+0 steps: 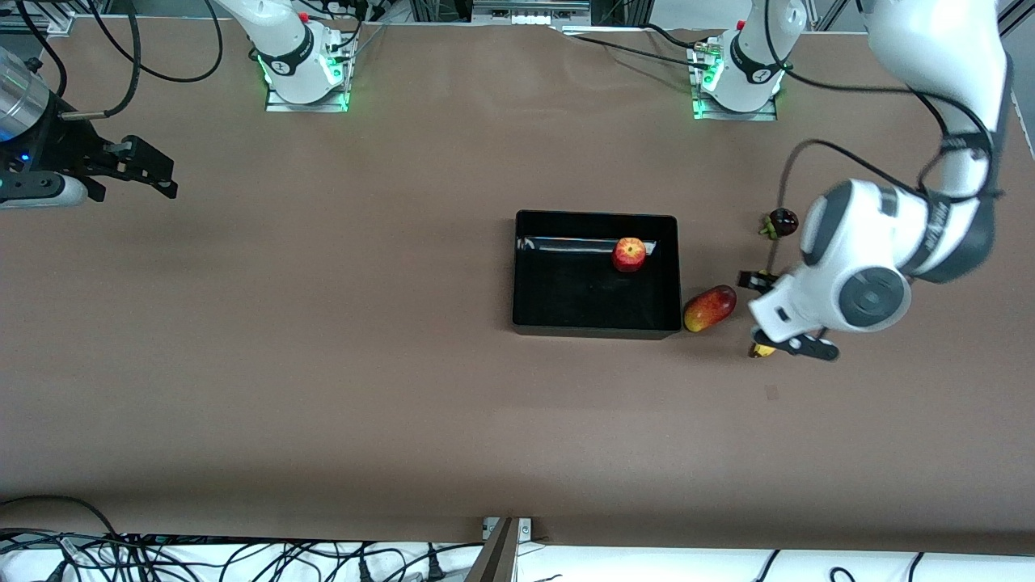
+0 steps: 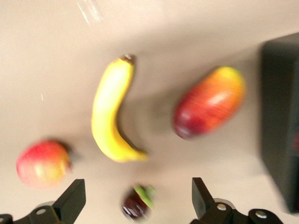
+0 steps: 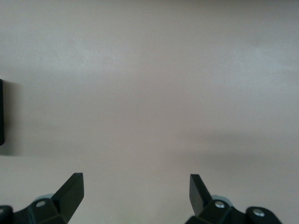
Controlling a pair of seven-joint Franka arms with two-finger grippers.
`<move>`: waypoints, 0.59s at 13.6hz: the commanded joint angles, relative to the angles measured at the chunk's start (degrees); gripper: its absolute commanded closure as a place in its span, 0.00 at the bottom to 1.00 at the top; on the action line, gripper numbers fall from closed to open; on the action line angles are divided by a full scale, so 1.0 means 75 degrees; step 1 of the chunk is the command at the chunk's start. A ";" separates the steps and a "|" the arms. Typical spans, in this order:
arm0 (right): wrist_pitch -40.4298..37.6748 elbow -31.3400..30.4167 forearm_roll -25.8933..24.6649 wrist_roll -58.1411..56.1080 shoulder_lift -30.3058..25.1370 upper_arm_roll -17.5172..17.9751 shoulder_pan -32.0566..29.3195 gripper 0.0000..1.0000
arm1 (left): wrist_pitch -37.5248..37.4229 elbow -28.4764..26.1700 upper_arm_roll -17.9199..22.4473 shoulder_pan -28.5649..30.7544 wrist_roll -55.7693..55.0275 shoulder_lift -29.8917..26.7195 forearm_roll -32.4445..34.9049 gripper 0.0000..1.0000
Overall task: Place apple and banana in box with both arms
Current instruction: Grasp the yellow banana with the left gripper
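The apple (image 1: 629,254) lies in the black box (image 1: 596,325), near the wall toward the robots' bases. The banana (image 2: 111,114) lies on the table beside the box toward the left arm's end. In the front view only its tip (image 1: 762,350) shows under the left hand. My left gripper (image 1: 778,317) hangs over the banana and the fruits round it, open and empty (image 2: 138,196). My right gripper (image 1: 166,178) waits over bare table at the right arm's end, open and empty (image 3: 135,191).
A red-and-yellow mango-like fruit (image 1: 710,308) lies against the box's outer wall, between box and banana (image 2: 210,108). A dark purple fruit with a green top (image 1: 782,222) lies closer to the bases (image 2: 138,203). A pinkish-red round fruit (image 2: 43,163) lies beside the banana, hidden in the front view.
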 commanded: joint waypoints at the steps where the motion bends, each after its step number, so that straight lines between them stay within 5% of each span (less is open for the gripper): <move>1: -0.0170 0.0208 -0.0092 -0.0084 0.0066 0.0065 -0.0030 0.00 | 0.1400 -0.0121 -0.0127 0.0720 0.1650 0.0879 0.0378 0.00; 3: -0.0158 0.0208 -0.0104 -0.0084 0.0066 0.0065 -0.0030 0.00 | 0.2187 -0.0717 -0.0151 0.0957 0.2029 0.0904 0.0379 0.00; 4: -0.0147 0.0208 -0.0104 -0.0084 0.0066 0.0065 -0.0030 0.00 | 0.2295 -0.0894 -0.0174 0.0957 0.2030 0.0904 0.0379 0.10; 6: -0.0146 0.0208 -0.0127 -0.0084 0.0066 0.0065 -0.0041 0.00 | 0.2459 -0.1012 -0.0174 0.0945 0.2041 0.0951 0.0379 0.53; 7: -0.0135 0.0208 -0.0127 -0.0084 0.0066 0.0065 -0.0041 0.00 | 0.2437 -0.1083 -0.0186 0.0957 0.2065 0.0951 0.0379 0.85; 8: -0.0135 0.0208 -0.0127 -0.0095 0.0066 0.0065 -0.0041 0.00 | 0.2425 -0.1130 -0.0198 0.0945 0.2065 0.0928 0.0379 1.00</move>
